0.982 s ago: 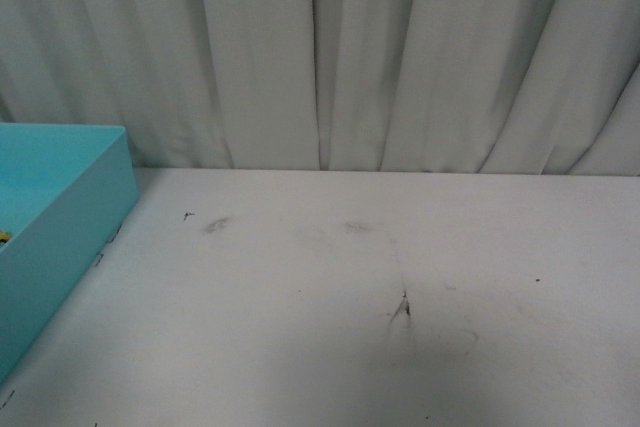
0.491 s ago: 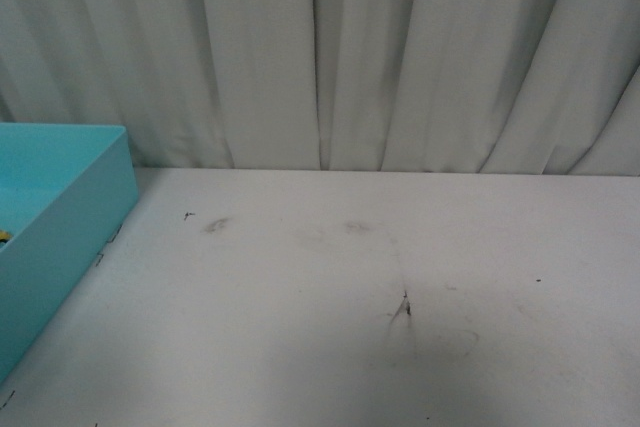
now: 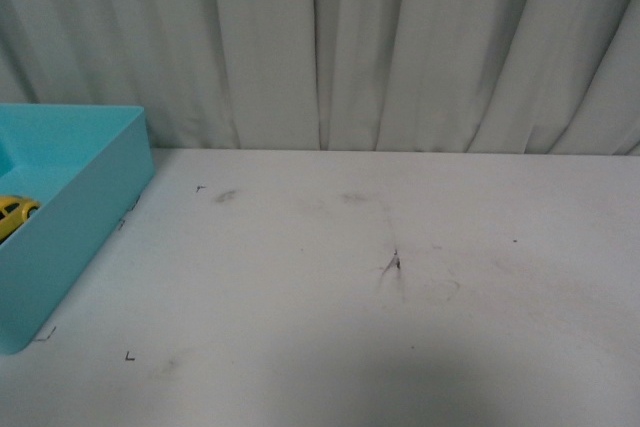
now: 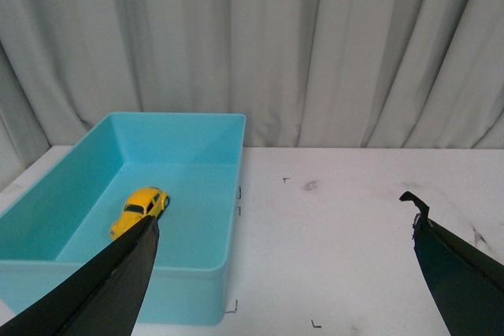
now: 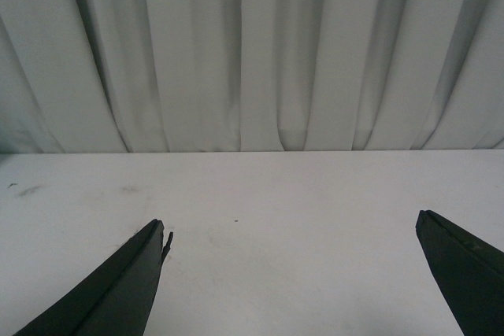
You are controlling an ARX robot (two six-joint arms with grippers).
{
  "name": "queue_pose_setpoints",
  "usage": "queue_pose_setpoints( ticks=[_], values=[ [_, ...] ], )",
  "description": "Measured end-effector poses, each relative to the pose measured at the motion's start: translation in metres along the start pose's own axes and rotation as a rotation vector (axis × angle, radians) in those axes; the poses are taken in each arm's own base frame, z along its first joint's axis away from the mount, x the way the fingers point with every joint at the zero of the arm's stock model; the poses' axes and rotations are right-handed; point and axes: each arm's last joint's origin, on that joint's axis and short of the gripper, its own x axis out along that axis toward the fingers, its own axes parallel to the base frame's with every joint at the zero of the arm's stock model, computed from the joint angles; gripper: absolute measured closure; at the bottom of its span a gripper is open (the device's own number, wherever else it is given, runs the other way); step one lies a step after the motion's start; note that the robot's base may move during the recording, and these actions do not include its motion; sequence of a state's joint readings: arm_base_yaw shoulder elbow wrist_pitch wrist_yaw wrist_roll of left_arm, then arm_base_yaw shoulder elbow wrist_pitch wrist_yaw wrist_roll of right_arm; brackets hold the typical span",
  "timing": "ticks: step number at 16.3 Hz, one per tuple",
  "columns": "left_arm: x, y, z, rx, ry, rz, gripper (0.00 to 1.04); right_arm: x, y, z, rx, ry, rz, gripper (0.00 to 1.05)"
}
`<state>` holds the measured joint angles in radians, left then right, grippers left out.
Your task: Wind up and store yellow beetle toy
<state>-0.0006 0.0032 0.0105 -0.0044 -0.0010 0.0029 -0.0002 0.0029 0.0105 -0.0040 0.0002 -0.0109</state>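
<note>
The yellow beetle toy (image 4: 140, 208) sits inside a light blue box (image 4: 201, 133). It rests on the floor of the box, on its wheels, away from the walls. The box has an open top and stands on the white worktop (image 4: 346, 234), far over on the robot's left side.

In the front view, only a corner of the box (image 3: 95, 202) shows at the left edge, and a small bit of the toy car (image 3: 14, 213) peeks out over its wall. The rest of the worktop (image 3: 400, 327) is white with some gray smudges and a small dark mark (image 3: 394, 263) near the middle. Little black corner marks sit on the worktop beside the box. A pale curtain (image 3: 400, 47) with long folds hangs behind the worktop.

The left hand (image 4: 279, 230) is up in the air, near the box, and its two dark fingers (image 4: 118, 273) are spread wide apart. It holds nothing. One finger is in front of the near wall of the box.

The right hand (image 5: 291, 241) is spread wide too, with nothing between its fingers (image 5: 126, 277). It hangs over a bare part of the white worktop (image 5: 299, 194), with the curtain (image 5: 260, 53) ahead of it.
</note>
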Motion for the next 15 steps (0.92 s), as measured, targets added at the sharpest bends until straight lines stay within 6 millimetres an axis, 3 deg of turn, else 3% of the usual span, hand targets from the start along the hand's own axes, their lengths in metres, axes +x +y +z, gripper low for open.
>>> queue_pose_setpoints(
  ticks=[15],
  values=[
    [0.0,0.0,0.0002,0.0,-0.002,0.0,0.07,0.0,0.0,0.0,0.0,0.0,0.0,0.07]
  ],
)
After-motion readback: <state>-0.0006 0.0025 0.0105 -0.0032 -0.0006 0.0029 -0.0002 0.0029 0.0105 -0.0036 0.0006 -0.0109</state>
